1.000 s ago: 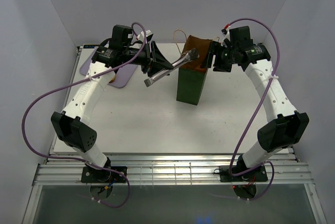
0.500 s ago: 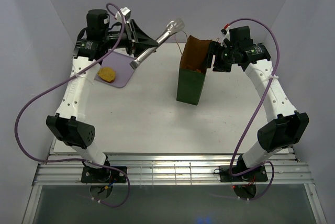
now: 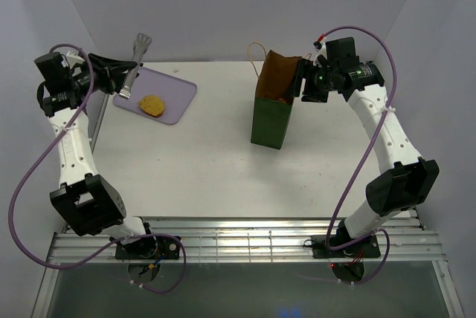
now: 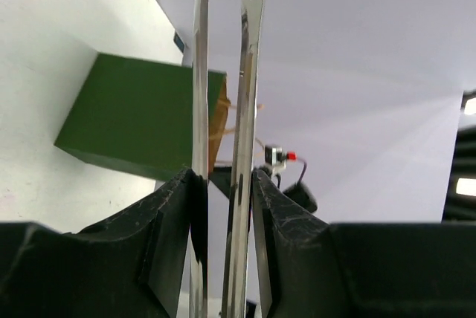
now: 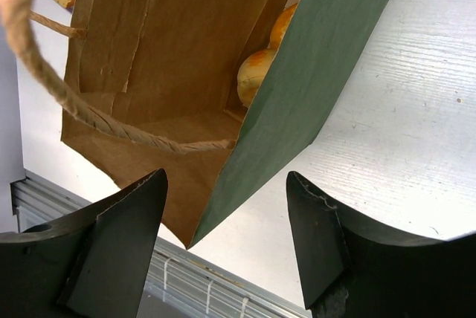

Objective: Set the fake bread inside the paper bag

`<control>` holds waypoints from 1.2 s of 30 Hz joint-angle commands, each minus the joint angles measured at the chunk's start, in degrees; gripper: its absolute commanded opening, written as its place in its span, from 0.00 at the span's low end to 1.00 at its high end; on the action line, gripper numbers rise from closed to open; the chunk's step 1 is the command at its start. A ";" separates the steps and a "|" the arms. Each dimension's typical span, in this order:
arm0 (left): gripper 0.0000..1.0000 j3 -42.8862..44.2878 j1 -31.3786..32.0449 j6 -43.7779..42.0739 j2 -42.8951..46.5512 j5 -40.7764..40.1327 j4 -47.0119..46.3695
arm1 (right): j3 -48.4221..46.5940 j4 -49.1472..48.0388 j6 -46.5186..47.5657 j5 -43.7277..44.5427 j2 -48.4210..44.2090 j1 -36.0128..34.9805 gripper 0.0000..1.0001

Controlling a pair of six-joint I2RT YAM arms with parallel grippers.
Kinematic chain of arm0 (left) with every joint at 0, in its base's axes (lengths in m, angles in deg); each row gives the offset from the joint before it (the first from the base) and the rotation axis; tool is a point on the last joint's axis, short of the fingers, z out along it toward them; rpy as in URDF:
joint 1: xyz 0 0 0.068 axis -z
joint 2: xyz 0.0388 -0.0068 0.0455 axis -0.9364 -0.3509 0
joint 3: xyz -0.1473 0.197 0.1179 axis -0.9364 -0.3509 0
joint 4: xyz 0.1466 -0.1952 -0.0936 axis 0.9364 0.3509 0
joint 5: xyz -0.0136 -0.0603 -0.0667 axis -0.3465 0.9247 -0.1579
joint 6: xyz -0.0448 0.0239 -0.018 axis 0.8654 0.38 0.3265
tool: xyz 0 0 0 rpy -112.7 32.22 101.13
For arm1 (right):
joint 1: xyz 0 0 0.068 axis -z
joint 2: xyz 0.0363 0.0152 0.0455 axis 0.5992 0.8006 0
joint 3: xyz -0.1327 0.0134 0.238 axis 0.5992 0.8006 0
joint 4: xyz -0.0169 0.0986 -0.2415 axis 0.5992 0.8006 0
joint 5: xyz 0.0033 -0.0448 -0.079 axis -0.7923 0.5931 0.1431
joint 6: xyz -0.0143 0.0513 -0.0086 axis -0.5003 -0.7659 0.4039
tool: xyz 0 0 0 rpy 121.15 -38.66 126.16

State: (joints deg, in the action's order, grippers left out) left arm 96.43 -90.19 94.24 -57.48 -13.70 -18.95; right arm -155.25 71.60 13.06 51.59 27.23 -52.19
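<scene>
The dark green paper bag (image 3: 272, 114) stands upright at the table's middle back, its mouth open. The right wrist view looks into its brown inside (image 5: 171, 43), where two golden pastries (image 5: 256, 73) lie. A flat yellowish slice (image 3: 152, 104) lies on the lilac tray (image 3: 178, 91). My left gripper (image 3: 117, 76) is at the far left, above the tray's left end, shut on metal tongs (image 3: 136, 62). The tongs' two blades (image 4: 249, 73) run up between its fingers, with the bag (image 4: 134, 117) behind them. My right gripper (image 3: 303, 84) is open at the bag's right rim, and the bag's corner lies between its fingers (image 5: 119, 244) untouched.
The bag's tan string handles (image 5: 44, 65) stand up and loop across the mouth. White walls close in the table on the left, back and right. A metal rail (image 3: 238, 244) runs along the near edge.
My left arm has swung with the tongs from over the bag's mouth to the far left, uncovering the tray and slice. The right arm has not moved.
</scene>
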 commanded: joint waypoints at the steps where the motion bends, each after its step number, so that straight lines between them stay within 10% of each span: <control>1: 0.46 1.69 -4.75 -4.18 0.00 -1.43 4.84 | -0.29 -1.77 0.27 -1.40 -1.59 0.17 0.71; 7: 0.47 4.61 -6.34 -17.92 -4.85 -10.31 17.97 | 0.14 -2.74 0.01 -2.37 -1.68 0.17 0.71; 36: 0.49 -13.24 -3.00 -29.00 -15.05 -25.09 5.14 | 4.71 -4.94 0.01 -5.80 -3.53 0.08 0.72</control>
State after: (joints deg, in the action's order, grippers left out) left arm 82.95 -93.08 66.59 -73.45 -38.09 -11.24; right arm -149.94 67.73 12.84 46.38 26.00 -52.21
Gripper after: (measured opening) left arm 0.493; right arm 0.714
